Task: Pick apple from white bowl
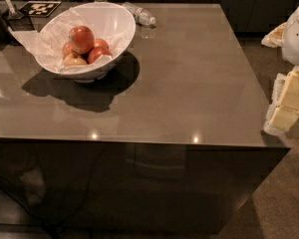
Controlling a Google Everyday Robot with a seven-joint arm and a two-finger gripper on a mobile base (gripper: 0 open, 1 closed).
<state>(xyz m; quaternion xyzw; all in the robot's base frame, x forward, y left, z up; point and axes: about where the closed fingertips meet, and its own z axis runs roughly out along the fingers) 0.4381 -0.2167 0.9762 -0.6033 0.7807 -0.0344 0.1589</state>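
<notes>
The white bowl [120, 21] stands at the far left of the brown table, lined with crumpled white paper. The apple [81, 38], large, red with an orange sheen, lies on top of the pile inside it. Two smaller red apples [98, 53] and a pale yellowish-pink apple [74, 59] lie around and under it. My gripper [287, 102] shows as cream-coloured parts at the right edge of the view, off the table's right side, far from the bowl and holding nothing that I can see.
A clear plastic bottle [139, 15] lies on its side behind the bowl. A black-and-white marker card [39, 7] and a dark object [5, 26] are at the far left corner. The table's right edge [261, 91] runs close to my arm [296, 34].
</notes>
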